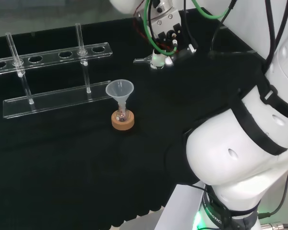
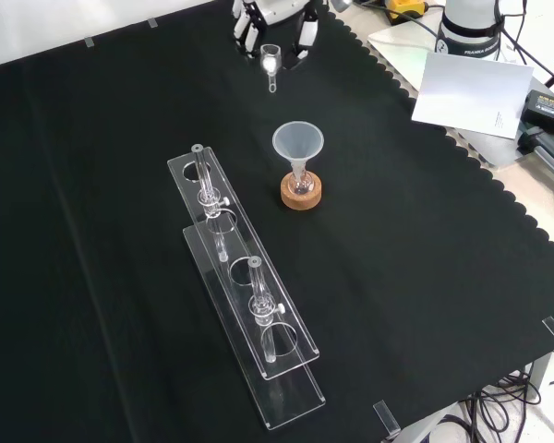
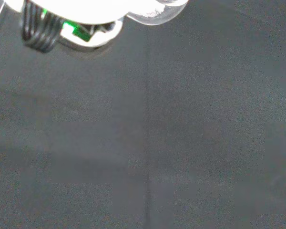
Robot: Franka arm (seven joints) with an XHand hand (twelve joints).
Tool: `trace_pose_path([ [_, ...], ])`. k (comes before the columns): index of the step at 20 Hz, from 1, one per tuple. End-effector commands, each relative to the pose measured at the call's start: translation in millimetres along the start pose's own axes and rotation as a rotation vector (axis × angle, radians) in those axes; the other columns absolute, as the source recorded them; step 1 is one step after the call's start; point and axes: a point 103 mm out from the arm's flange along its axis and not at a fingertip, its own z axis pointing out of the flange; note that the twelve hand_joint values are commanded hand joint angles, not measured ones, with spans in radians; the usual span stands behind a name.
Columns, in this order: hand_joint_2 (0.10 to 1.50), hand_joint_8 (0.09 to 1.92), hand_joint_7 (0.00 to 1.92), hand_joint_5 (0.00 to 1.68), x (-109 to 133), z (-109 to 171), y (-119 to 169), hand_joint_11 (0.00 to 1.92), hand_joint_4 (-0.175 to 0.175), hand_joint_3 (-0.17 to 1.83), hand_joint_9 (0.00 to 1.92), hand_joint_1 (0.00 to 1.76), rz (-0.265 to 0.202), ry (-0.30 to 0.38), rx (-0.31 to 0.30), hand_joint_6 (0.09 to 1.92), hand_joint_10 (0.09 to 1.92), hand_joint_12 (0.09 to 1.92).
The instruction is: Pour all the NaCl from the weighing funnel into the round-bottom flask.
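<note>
The black cloth (image 2: pixel 120 185) covers the whole tabletop, with a scalloped edge along the right side of the front view. Beyond that edge, on the bare bench, lie a white sheet of paper (image 2: pixel 471 88) and some cables.

The white arm (image 1: pixel 240 143) bulks large at the right of the head view, its links standing before the near right part of the cloth.

Next in size is the clear plastic test-tube rack (image 2: pixel 245 291), long and low, lying on a slant in the front view to the left of the flask. Two glass tubes stand upright in its holes. It is well apart from the hand.

In the middle of the cloth sits the round-bottom flask (image 1: pixel 122 116) on a cork ring (image 1: pixel 123 123), with a clear funnel (image 1: pixel 119 90) standing upright in its neck. Nothing stands between it and the hand.

The hand (image 1: pixel 159 36) hangs at the far edge of the cloth in the head view, at the top of the front view. Its fingers are curled round the weighing funnel (image 2: pixel 270 63), a small clear piece whose spout points toward the flask in the front view. The weighing funnel is near the flask but well short of the funnel's mouth. I cannot tell what lies inside it.
</note>
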Motion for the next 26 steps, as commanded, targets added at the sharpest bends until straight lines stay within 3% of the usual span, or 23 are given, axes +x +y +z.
trace_pose_path([
  [1, 0.64, 0.56, 0.89, 1.45, 11.9, 1.0, -18.7, 1.06, 0.175, 0.59, 1.29, 1.16, -0.004, -0.027, 0.019, 0.31, 0.13, 0.90],
  [15, 0.64, 0.56, 0.89, 1.45, 35.1, 3.8, -20.5, 1.06, 0.175, 0.59, 1.29, 1.16, -0.019, -0.053, 0.071, 0.31, 0.12, 0.90],
  [26, 0.64, 0.56, 0.89, 1.45, 49.1, 3.8, -17.0, 1.06, 0.175, 0.59, 1.29, 1.16, -0.033, -0.113, 0.083, 0.31, 0.12, 0.90],
])
